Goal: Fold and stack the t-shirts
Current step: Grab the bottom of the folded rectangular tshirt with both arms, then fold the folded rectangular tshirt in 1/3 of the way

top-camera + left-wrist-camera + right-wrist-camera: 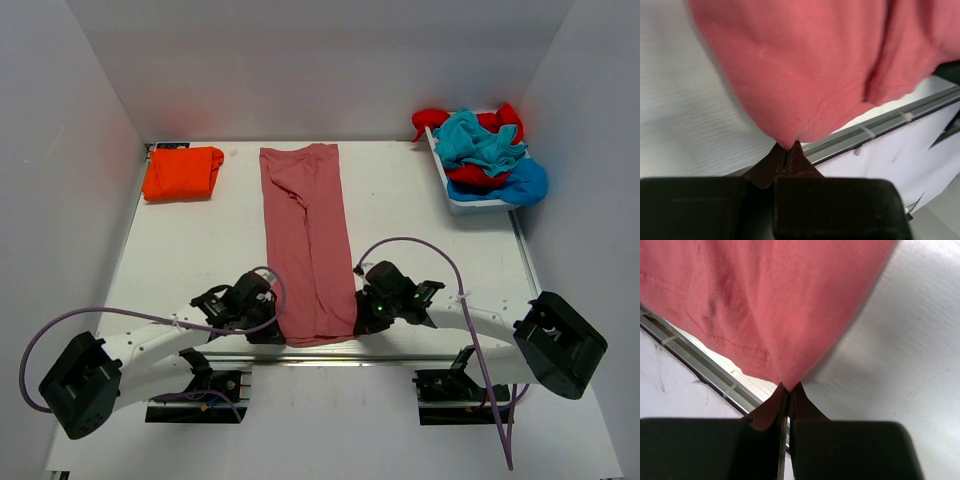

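– White walls close in a white counter [420,230], and the dusty pink shirt [305,240] lies down its middle. Where do we hold it?
– At the near end. Our left fingers [788,150] are pressed together on its near left corner, our right fingers [786,391] pinched on the near right one. Both wrist views show cloth bunched into the closed tips.
– Which way does it run from us?
– Straight away. It is folded into a long narrow strip, its long axis pointing from our bases toward the back wall. The hem sits at the counter's near edge, between our two arms.
– Is either arm nearer?
– We judge not; each has its own corner.
– So what does the coming move turn on?
– That axis, we think. The whole length lies ahead of the fingers, so the near end would have to travel forward over the strip, corners kept level, or the fold will skew.
– And the rest?
– The orange shirt [182,172] rests folded at the far left, well apart. A heap of red, teal and blue shirts [480,145] fills the white bin [470,207] at the far right.
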Controlling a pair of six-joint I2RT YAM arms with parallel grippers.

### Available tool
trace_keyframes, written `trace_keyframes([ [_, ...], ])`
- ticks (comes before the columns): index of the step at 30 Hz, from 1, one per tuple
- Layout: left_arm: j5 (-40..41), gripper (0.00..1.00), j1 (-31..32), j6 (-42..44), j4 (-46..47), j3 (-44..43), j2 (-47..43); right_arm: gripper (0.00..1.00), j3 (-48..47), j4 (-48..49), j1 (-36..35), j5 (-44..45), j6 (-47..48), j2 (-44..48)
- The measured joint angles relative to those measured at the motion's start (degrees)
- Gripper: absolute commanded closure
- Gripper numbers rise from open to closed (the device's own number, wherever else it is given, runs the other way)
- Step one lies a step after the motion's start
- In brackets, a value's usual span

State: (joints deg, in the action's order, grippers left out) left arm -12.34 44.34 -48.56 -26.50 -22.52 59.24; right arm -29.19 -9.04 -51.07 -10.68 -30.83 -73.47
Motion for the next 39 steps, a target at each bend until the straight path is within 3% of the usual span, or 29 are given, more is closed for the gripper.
trace_keyframes([
  [7, 2.93, 1.0, -0.02, 1.4, 0.61, -5.01, -1.99, 1.0, -6.78, -4.13, 0.31, 2.69, 2.54, -0.33],
  [12, 6.58, 1.0, -0.7, 2.19, 1.55, -10.45, 1.84, 1.0, -15.58, -5.6, 2.25, 4.96, 4.59, -5.03],
  [17, 14.19, 1.0, -1.88, 1.9, 0.33, -17.49, 6.62, 1.0, -23.58, -7.61, 5.29, 6.58, 6.64, -11.69],
  [27, 27.69, 1.0, -9.35, 3.1, -0.5, -25.44, 7.96, 1.0, -40.17, -10.6, 11.8, 7.93, 10.38, -20.87],
  [39, 27.21, 1.0, -16.46, 10.4, 3.45, -33.14, 21.09, 1.0, -52.06, -13.7, 16.09, 7.43, 14.14, -29.09],
])
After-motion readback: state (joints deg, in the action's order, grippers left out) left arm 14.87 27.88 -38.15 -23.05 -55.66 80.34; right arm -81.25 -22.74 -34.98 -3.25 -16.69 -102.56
